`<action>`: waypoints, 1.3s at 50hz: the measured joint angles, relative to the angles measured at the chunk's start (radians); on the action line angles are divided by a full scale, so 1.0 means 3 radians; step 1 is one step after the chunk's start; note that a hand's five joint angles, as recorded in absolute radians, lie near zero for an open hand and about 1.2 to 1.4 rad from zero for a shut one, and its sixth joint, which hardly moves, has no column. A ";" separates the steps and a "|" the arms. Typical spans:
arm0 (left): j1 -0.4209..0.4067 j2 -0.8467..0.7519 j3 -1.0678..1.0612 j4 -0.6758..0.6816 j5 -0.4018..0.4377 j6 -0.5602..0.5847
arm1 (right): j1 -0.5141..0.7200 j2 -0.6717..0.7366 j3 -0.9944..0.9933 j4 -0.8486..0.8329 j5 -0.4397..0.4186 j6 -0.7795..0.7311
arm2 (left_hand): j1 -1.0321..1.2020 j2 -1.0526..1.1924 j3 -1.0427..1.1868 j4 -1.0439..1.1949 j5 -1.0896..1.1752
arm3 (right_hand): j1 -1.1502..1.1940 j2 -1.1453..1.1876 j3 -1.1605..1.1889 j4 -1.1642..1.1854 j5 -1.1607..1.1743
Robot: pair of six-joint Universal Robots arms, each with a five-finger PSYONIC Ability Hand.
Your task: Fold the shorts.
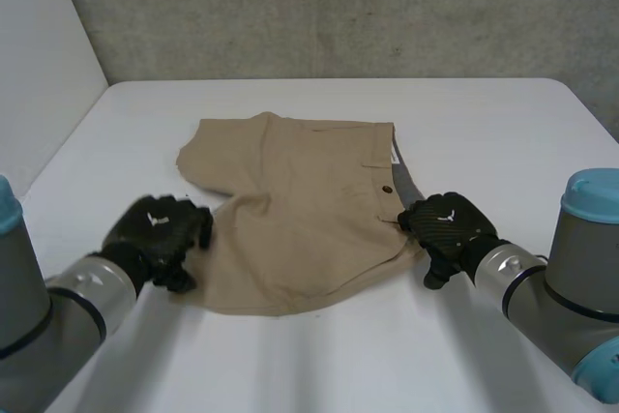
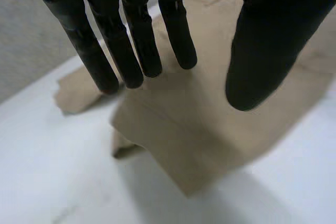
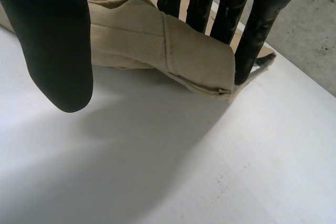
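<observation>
At the waistband end of the shorts (image 1: 300, 210), my right hand (image 1: 447, 224) sits against the near corner, just past the button (image 1: 387, 190). Its fingers (image 3: 247, 40) are straight and tucked behind the raised waistband (image 3: 157, 40). The thumb (image 3: 52, 40) hangs well clear on the near side, so nothing is pinched yet. At the opposite, leg end of the shorts, my left hand (image 1: 155, 229) hovers just off the near edge. Its wrist view shows the fingers spread and straight above the cloth, holding nothing. The shorts themselves lie flat on the white table (image 1: 484, 132) between my two hands. I read them as still spread open, with the legs apart, though I can't be sure of the layers.

I judge the step in hand to be taking a grip for the next fold. To do it well, I'd bring the right thumb down onto the waistband opposite the fingers. The pinch should catch every layer there, not just the top one. I'd lower the left hand onto the near leg edge and pinch there too. Then I'd lift both ends together and keep the cloth taut between them. Uneven lift would skew the fold, and a shallow pinch could let the lower layer slip.
</observation>
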 measured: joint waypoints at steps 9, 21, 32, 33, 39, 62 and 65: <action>-0.0041 -0.0032 -0.0243 0.0021 0.0094 0.0016 | -0.0033 -0.0004 0.0065 -0.0107 0.0014 -0.0012 | 0.0111 0.0177 0.0184 0.0181 0.0192 | 0.0259 0.0456 0.0458 0.0455 0.0359; 0.0082 -0.0407 -0.0323 0.0497 0.0100 0.0101 | -0.0031 -0.0005 0.0078 -0.0113 0.0019 0.0000 | -0.1231 -0.1140 -0.1125 -0.1178 -0.1147 | 0.0259 0.0476 0.0488 0.0474 0.0384; 0.0197 -0.0655 -0.0299 0.0781 0.0091 0.0265 | -0.0033 -0.0005 0.0092 -0.0111 0.0018 0.0004 | -0.0841 -0.0802 -0.0802 -0.0792 -0.0767 | 0.0259 0.0476 0.0488 0.0474 0.0384; 0.0199 -0.0665 -0.0294 0.0789 0.0091 0.0267 | -0.0033 -0.0005 0.0092 -0.0111 0.0018 0.0004 | -0.0663 -0.0641 -0.0641 -0.0630 -0.0611 | 0.0259 0.0476 0.0488 0.0474 0.0384; 0.0205 -0.0777 -0.0216 0.0825 0.0088 0.0266 | -0.0026 -0.0005 0.0094 -0.0113 0.0020 0.0010 | -0.0436 -0.0391 -0.0389 -0.0385 -0.0379 | 0.0307 0.0527 0.0534 0.0530 0.0426; 0.0203 -0.0829 -0.0062 0.0815 0.0096 0.0243 | -0.0028 -0.0010 -0.0031 -0.0067 0.0033 0.0044 | 0.0993 0.1276 0.1241 0.1256 0.1194 | 0.0366 0.0503 0.0507 0.0532 0.0508; 0.0203 -0.0784 -0.0062 0.0809 0.0097 0.0239 | -0.0025 -0.0013 -0.0095 -0.0046 0.0034 0.0048 | 0.0993 0.1277 0.1241 0.1256 0.1194 | 0.0368 0.0501 0.0499 0.0532 0.0506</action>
